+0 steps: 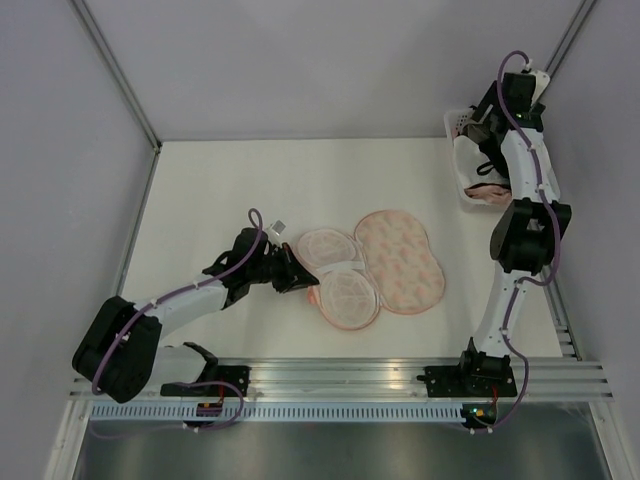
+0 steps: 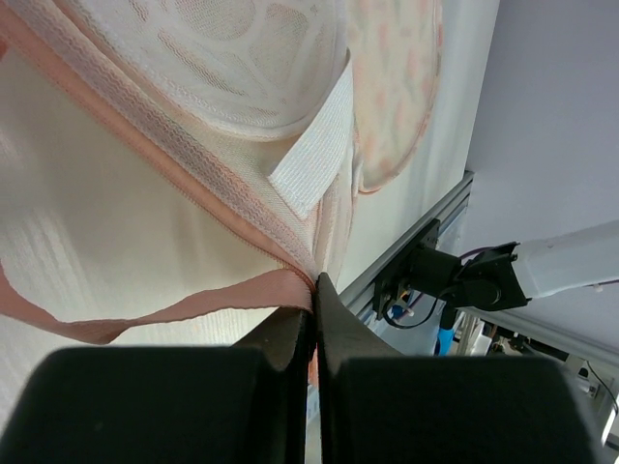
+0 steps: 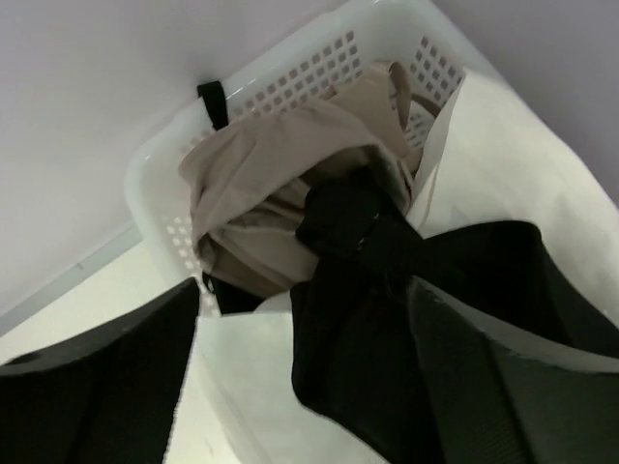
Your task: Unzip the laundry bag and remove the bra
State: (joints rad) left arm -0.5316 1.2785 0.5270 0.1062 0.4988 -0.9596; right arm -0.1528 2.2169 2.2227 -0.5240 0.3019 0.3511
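Lowest in the top view, left of centre, the left gripper (image 1: 291,268) is pinched tight on the pink edging (image 2: 222,208) of the laundry bag (image 1: 400,258). The bag lies spread open mid-table, with its two mesh halves (image 1: 348,298) flopped beside the padded shell. The danger here is a pull. Any drag from that arm would probably slide the whole light pouch across the table (image 1: 220,190), or bunch it up (nothing else pins it down).

Farther off, at the upper right, the right gripper (image 3: 305,300) hangs over the white basket (image 3: 290,87) with its fingers (image 3: 106,377) spread wide. The bra (image 3: 353,227) sits below them, out of the bag. It is draped over a white garment (image 3: 522,164) and a beige one (image 3: 261,164) inside the basket. The black cloth seems to lie against the finger on the right side of the wrist view, though I cannot tell whether a strap loops round it. If it clings, lifting away could haul the bra back out over the rim.
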